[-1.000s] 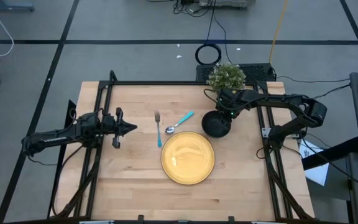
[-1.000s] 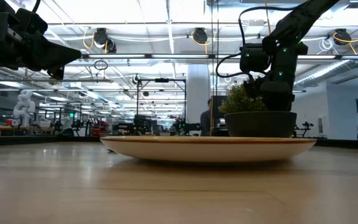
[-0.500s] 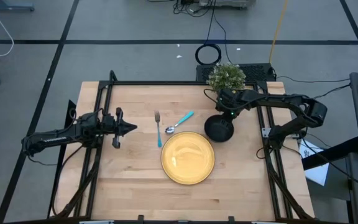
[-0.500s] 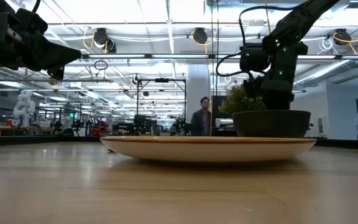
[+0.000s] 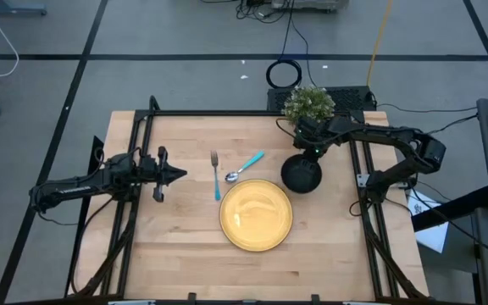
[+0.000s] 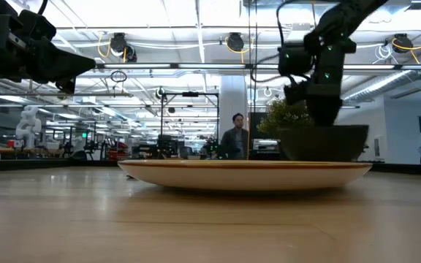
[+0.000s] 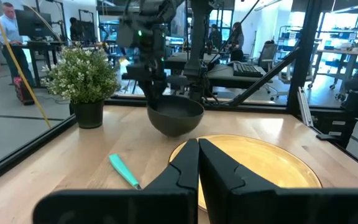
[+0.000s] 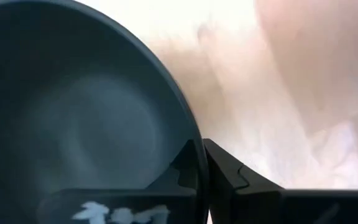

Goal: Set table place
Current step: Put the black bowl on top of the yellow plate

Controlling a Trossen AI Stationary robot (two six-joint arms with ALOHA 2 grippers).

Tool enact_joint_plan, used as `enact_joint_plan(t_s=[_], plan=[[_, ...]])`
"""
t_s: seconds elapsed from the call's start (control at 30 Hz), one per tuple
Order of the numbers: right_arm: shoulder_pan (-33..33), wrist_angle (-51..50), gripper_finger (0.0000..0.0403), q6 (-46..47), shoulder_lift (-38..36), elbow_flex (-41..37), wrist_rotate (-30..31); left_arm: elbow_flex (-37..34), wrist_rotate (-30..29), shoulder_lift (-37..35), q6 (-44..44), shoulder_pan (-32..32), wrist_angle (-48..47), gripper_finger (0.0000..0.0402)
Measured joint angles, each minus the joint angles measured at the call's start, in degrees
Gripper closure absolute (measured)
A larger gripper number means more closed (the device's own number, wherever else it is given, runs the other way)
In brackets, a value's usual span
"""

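Right gripper [image 5: 312, 153] clamped on the round black bowl's [image 5: 301, 174] rim beside the round flat yellow dinner plate [image 5: 256, 214]
Bowl looks stiff, light, slick, so the rim pinch suits; left gripper [image 5: 174, 174] clenched empty, well apart from the plate

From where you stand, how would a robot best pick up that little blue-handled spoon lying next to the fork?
Probably by the blue handle, coming straight down from above. The spoon lies flat on the table, angled away from the fork and clear of the yellow plate. The handle is its long, narrow part, so fingers set across it should close on both sides. The right gripper, holding the bowl, is nearest.
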Motion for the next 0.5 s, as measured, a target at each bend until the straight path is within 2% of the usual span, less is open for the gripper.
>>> enact_joint_plan(t_s=[0.3,0.5], plan=[[2.3,-1.2,0.0402,-0.2,0.0,7.2,-0.2,0.0,0.0,0.0,-1.5,0.0,0.0,0.0385],[3.3,-6.7,0.0402,-0.4,0.0,11.4,-0.5,0.0,0.0,0.0,-1.9,0.0,0.0,0.0385]])
